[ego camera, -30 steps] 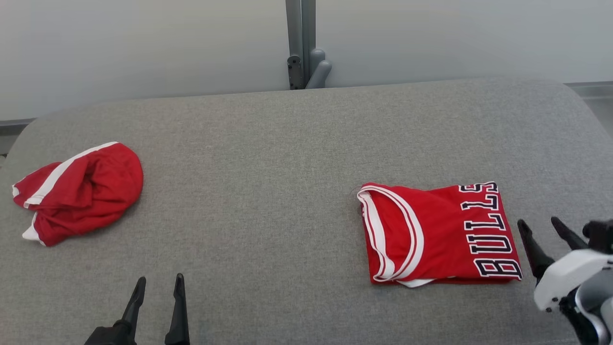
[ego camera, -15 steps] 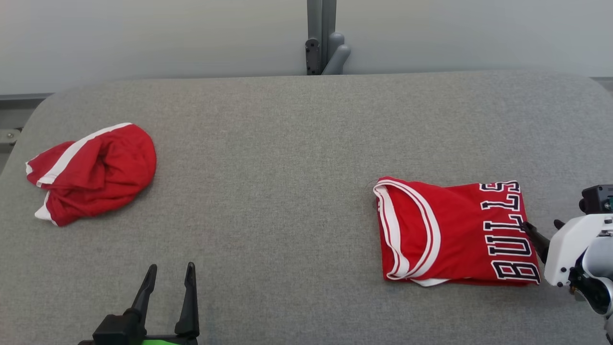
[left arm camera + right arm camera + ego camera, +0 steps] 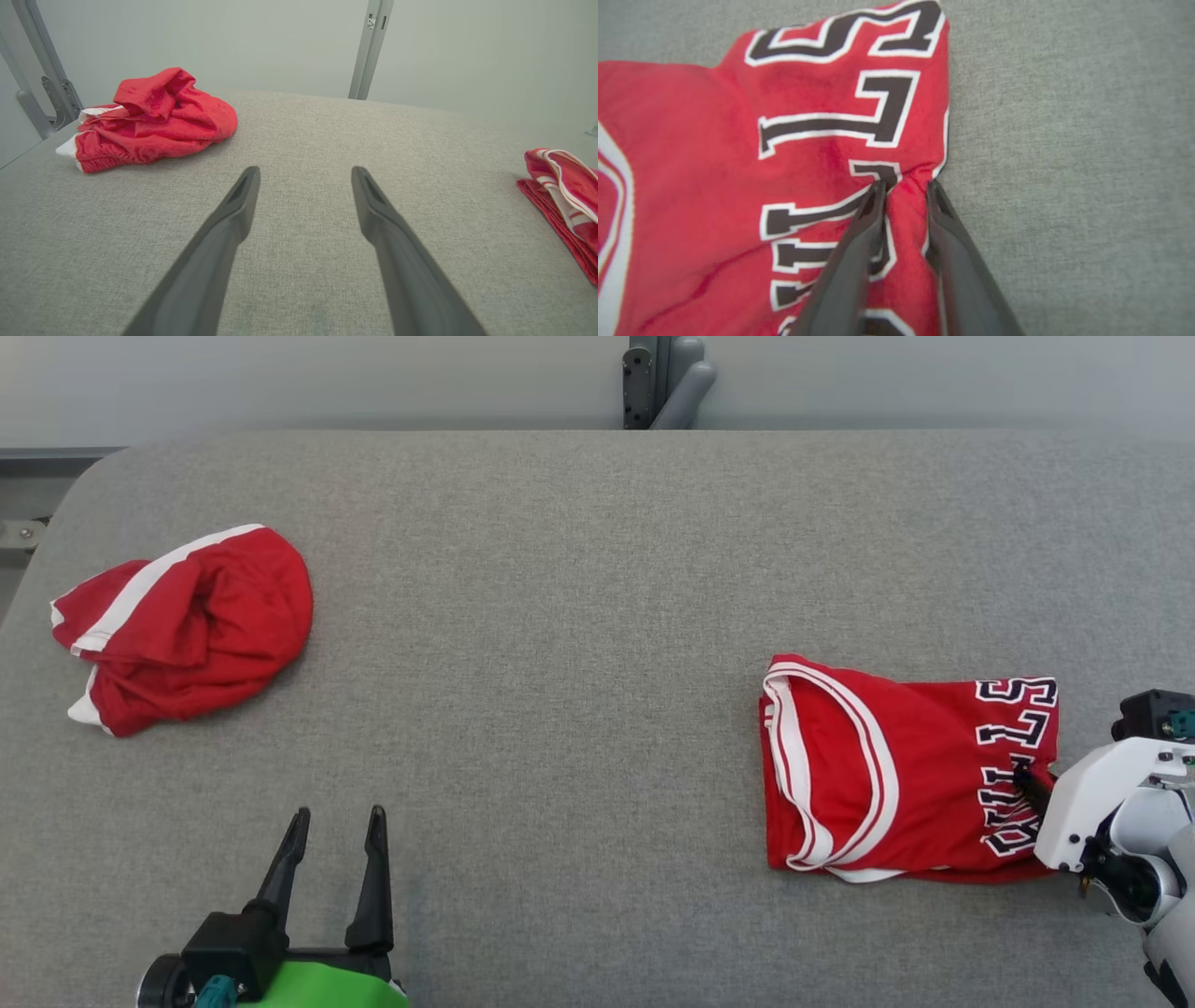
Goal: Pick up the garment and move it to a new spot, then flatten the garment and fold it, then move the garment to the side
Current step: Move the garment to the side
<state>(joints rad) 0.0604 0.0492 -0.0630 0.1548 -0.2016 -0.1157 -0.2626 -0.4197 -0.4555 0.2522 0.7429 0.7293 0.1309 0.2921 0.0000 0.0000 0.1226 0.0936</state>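
The folded jersey lies at the right end of the table. It is light, limp and slippery, so I grip all layers at the lettered edge. My right gripper pinches that edge, with fabric bunched between its narrowed fingers. A second ago it stood wide, clear of the cloth. My left gripper hangs wide and empty over the table's front left.

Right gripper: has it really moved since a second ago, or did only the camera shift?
Yes. The right gripper went left onto the jersey: earlier it stood off the lettered edge, over the grey surface; now it pinches that edge.
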